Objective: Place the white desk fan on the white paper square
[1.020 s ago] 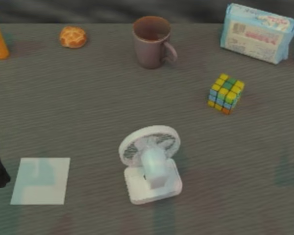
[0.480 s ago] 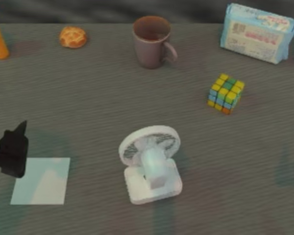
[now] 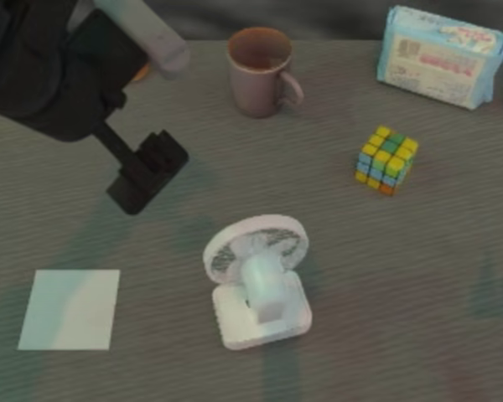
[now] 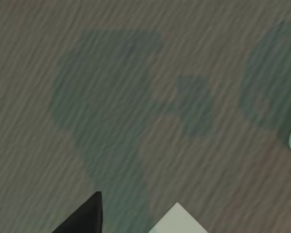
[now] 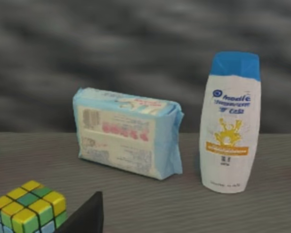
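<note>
Left pincer (image 3: 147, 172) hangs above the bench (image 3: 419, 276) at about ten o'clock from centre, carrying nothing. Whether its fingers are parted or closed, I cannot tell from above, and the left wrist view gives only one dark fingertip over the cloth. It is well apart from both task things.

Out from there, at four o'clock from the pincer, stands the white desk fan (image 3: 258, 282), upright near the middle of the bench. Its round grille head faces twelve o'clock, the motor housing points toward six, and the flat base sits beneath. The white paper square (image 3: 70, 308) lies flat at about eight o'clock from bench centre, well to nine o'clock of the fan, and bare. The fan is not yet on it.

Handling call: that fan looks like light, hollow plastic, stiff enough but smooth, so it could slip. The slatted grille looks the weakest part, so I would stay off it. The cylindrical housing behind the head looks the best hold, squeezed across its sides. It may be top-heavy, so it wants setting down level.

Farther out: a mug (image 3: 258, 71) at twelve, a colour cube (image 3: 386, 159) at two, a tissue packet (image 3: 443, 56) in the far corner. The right pincer is out of the top view, its arm apparently parked.
</note>
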### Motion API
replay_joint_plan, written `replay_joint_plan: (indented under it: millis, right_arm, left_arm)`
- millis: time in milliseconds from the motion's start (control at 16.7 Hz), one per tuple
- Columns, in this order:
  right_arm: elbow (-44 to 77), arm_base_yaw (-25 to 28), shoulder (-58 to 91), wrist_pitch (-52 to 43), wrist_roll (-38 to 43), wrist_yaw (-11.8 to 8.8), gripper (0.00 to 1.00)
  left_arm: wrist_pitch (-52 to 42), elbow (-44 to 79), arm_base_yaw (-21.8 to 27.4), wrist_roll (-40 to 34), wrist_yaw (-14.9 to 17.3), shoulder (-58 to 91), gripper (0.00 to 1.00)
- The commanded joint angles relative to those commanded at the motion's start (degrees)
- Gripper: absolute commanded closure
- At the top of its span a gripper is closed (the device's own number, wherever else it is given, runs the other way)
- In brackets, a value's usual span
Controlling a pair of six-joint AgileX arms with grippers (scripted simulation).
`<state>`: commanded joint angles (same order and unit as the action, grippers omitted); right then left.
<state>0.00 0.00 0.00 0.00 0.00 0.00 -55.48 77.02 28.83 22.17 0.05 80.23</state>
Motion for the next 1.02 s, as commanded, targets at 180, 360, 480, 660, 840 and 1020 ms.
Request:
replay_joint_plan:
  millis: [180, 360, 480, 660, 840, 1020]
  right_arm:
    - [0.0, 0.0, 0.0, 0.0, 0.0, 0.0, 0.00]
    - [0.0, 0.0, 0.0, 0.0, 0.0, 0.0, 0.00]
    - [0.0, 0.0, 0.0, 0.0, 0.0, 0.0, 0.00]
    - [0.0, 0.0, 0.0, 0.0, 0.0, 0.0, 0.00]
    - [0.0, 0.0, 0.0, 0.0, 0.0, 0.0, 0.00]
    - [0.0, 0.0, 0.0, 0.0, 0.0, 0.0, 0.00]
  left_arm:
    - [-10.4, 14.6, 5.5, 4.2, 0.0, 15.7, 0.00]
    - [-19.2, 25.4, 9.8, 7.6, 0.0, 27.9, 0.00]
    - [-23.6, 30.6, 11.9, 9.2, 0.0, 33.7, 0.00]
    - [-27.3, 34.8, 13.7, 10.6, 0.0, 38.4, 0.00]
    - [-27.7, 35.2, 13.8, 10.7, 0.0, 38.8, 0.00]
    - [-27.3, 34.8, 13.6, 10.6, 0.0, 38.6, 0.00]
